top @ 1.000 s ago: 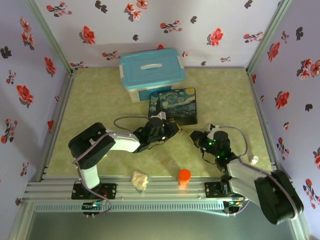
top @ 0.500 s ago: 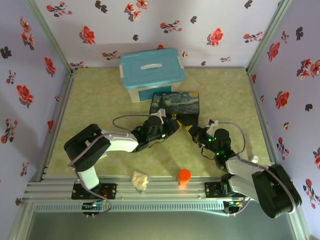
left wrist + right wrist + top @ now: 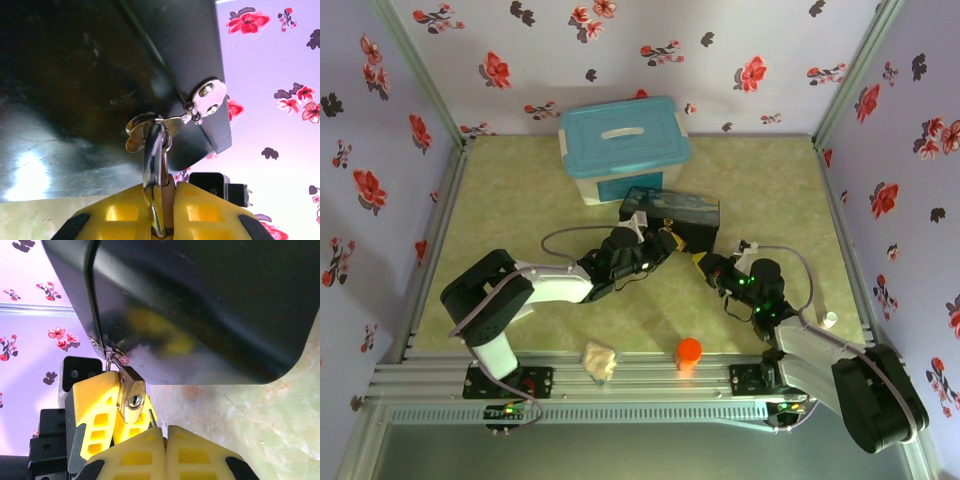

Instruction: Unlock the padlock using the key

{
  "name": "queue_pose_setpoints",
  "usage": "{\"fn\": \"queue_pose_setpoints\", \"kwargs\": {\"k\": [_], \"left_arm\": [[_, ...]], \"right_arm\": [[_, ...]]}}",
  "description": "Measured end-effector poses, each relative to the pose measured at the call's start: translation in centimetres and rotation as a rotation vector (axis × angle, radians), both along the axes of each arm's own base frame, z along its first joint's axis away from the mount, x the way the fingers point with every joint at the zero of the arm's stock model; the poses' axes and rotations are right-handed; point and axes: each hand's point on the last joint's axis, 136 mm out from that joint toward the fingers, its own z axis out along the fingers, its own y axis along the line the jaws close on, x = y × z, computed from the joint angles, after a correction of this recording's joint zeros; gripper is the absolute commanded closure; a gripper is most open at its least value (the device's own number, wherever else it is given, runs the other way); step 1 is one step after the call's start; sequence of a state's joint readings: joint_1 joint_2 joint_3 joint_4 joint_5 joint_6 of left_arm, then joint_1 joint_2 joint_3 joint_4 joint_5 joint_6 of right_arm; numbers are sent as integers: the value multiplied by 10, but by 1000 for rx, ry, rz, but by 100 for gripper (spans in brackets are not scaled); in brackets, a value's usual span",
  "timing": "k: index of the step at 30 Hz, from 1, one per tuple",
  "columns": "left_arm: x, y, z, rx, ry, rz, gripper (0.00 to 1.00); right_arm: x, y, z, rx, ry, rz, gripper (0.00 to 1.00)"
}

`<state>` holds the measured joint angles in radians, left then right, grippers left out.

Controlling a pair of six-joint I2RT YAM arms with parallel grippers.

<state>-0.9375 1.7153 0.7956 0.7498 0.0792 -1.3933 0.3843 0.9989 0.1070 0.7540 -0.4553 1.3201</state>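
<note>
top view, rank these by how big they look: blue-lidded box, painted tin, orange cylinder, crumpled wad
1. blue-lidded box
2. painted tin
3. orange cylinder and crumpled wad look about alike, so no ranking between them

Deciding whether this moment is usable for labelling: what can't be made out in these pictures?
- Right wrist: the key is a sliver; the right pincer hides the rest.
- Left wrist: the padlock sits edge-on in the left pincer, keyhole unseen.
- Top: padlock and key are too small to pick out beside the tin box.
</note>
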Motion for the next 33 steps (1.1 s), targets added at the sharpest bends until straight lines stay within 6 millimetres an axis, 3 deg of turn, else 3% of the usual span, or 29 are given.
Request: {"fn": "queue_pose_setpoints", "kwargs": {"k": [18,33], "left_arm": [[0,0,2,-13,9,4,100],[1,-1,5,-31,10,6,100]], "right_arm": [[7,5,13,62,-39,6,100],[5,6,12,60,-32,14,100]]}}
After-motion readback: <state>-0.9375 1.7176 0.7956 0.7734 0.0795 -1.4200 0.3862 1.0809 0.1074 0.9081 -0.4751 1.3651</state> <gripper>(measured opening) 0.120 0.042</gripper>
